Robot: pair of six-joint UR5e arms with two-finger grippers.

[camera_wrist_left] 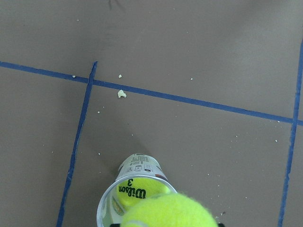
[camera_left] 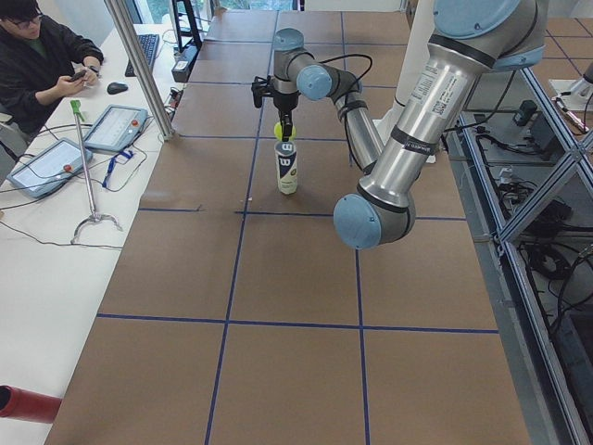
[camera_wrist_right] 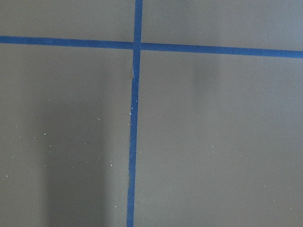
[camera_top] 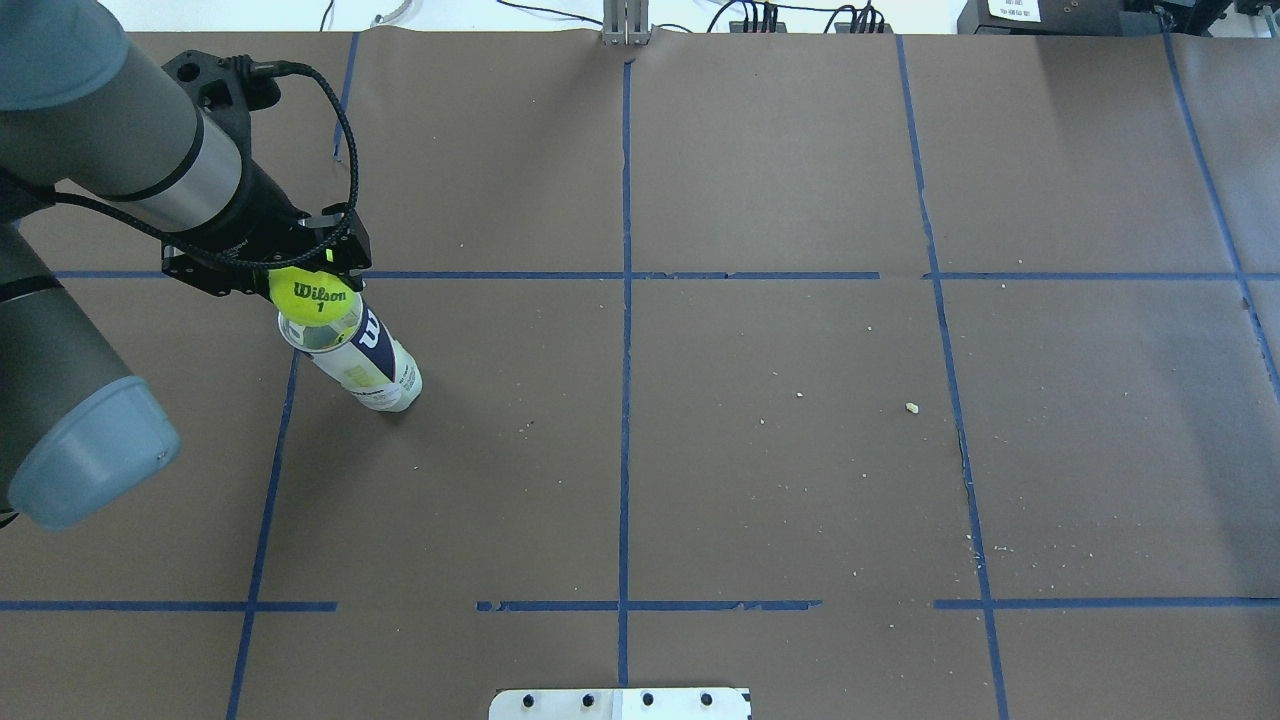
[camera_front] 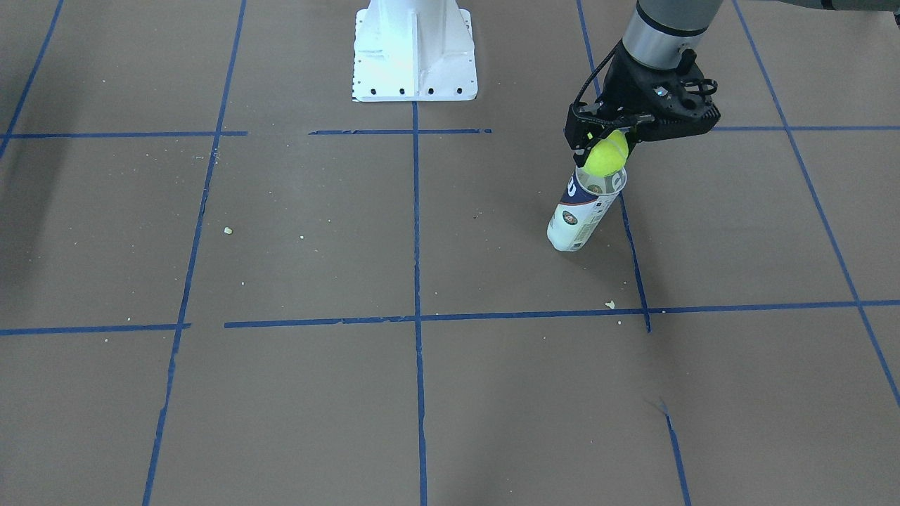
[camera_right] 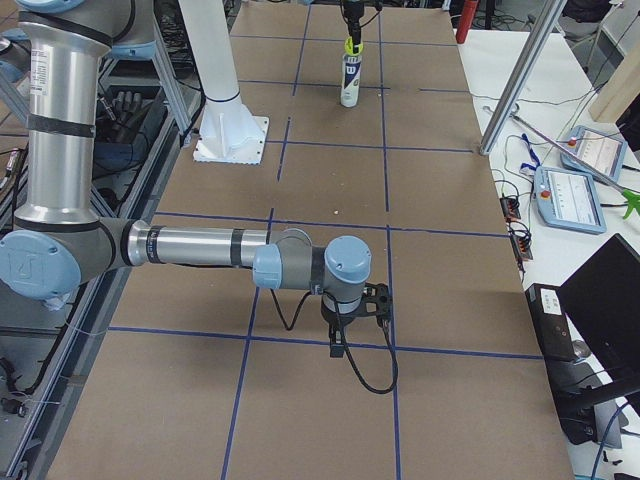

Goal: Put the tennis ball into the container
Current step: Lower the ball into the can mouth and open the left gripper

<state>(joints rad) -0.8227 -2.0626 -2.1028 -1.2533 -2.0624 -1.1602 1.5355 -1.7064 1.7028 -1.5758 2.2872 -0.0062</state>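
The tennis ball [camera_top: 313, 296], bright yellow-green and stamped "Wilson 1", hangs right at the open mouth of the container [camera_top: 368, 358], pinched between the fingers of the left gripper [camera_front: 610, 140], which closes on it from above. Whether the ball touches the clear rim cannot be told. The container stands upright on the robot's left side of the table [camera_top: 780, 450], just beside a line of blue tape [camera_top: 268, 480], and the left wrist view shows a second ball [camera_wrist_left: 141, 189], marked "Wilson 3", already lying inside it. Well apart, the right gripper [camera_right: 345, 338] hangs low over the brown paper near a tape crossing; whether its jaws are wide or closed cannot be told.
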